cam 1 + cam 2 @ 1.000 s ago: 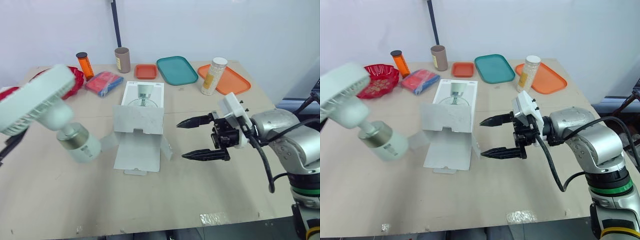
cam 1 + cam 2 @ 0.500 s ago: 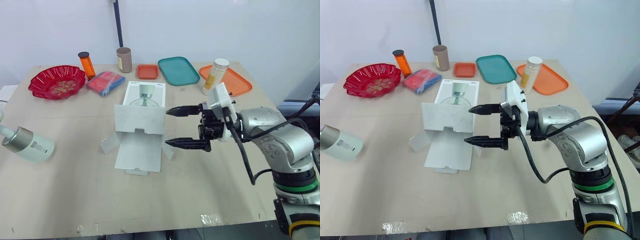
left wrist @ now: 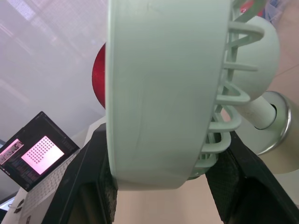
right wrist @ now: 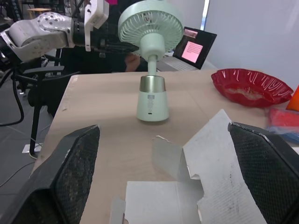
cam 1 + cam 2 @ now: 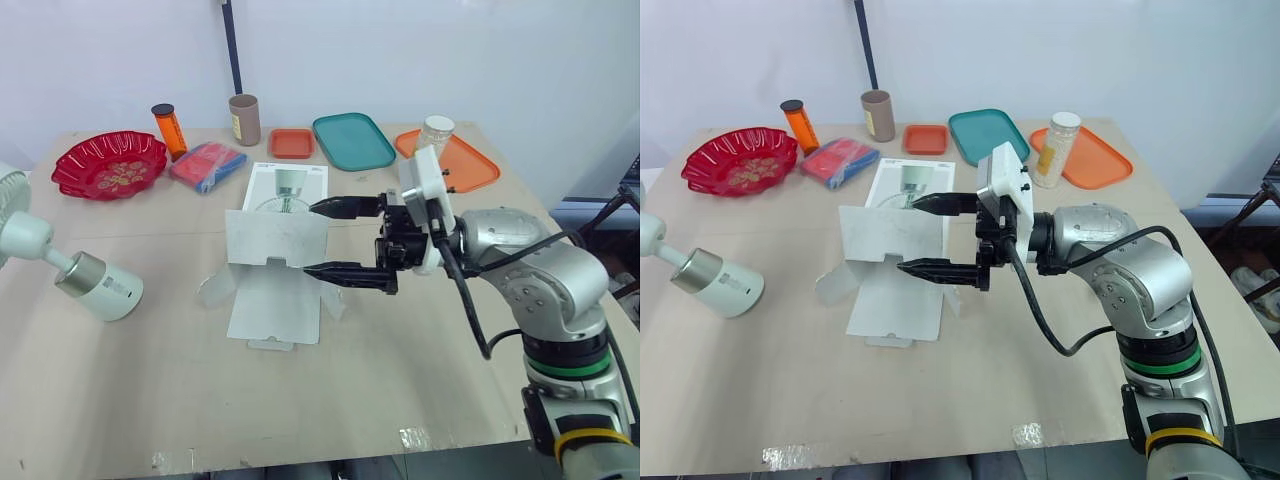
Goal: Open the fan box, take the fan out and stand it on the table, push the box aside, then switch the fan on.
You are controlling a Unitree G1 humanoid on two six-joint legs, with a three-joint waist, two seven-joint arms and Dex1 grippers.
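At the left edge of the table, the fan hangs tilted, its silver-and-white base pointing right and low over the tabletop; I cannot tell whether the base touches. The head views cut its head off at the frame edge. The left wrist view gives the grip itself: the left gripper is clamped on the rim of the pale green fan head, one black finger on each side. The right wrist view gives the whole fan, with its grille and neck, and a laptop beyond it.

The fan box lies open in the middle of the table, one flap raised, well to the right of the fan. The right gripper points left over the box's right side with its fingers spread wide and holding nothing; the raised flap lies between them. Whether either fingertip touches the cardboard I cannot tell.

Along the far edge stand a red bowl, an orange bottle, and a teal tray
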